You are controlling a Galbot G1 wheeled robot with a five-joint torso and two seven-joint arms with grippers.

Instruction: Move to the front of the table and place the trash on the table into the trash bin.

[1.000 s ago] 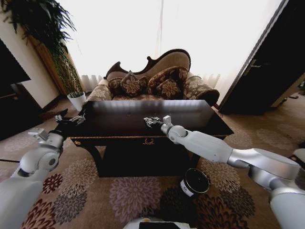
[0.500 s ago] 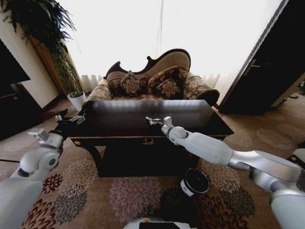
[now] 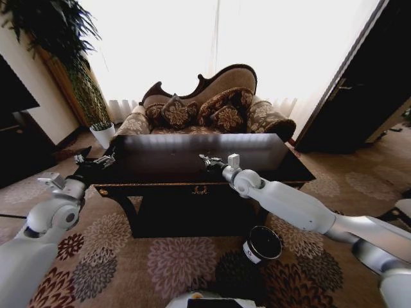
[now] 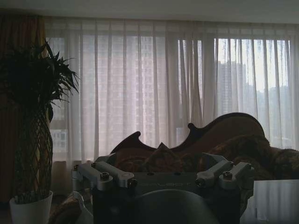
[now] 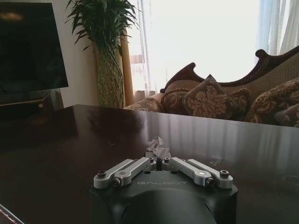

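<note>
Right tool (image 3: 207, 158) farther right, paper wad (image 5: 158, 148) pinched.

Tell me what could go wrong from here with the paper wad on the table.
The right gripper has its fingers shut on the white paper wad by a small pinch at its edge, so it could slip out on the way. The trash bin is low on the carpet beside the table; a loose wad could miss it. The left gripper sits at the table's left corner and could bump it.
</note>
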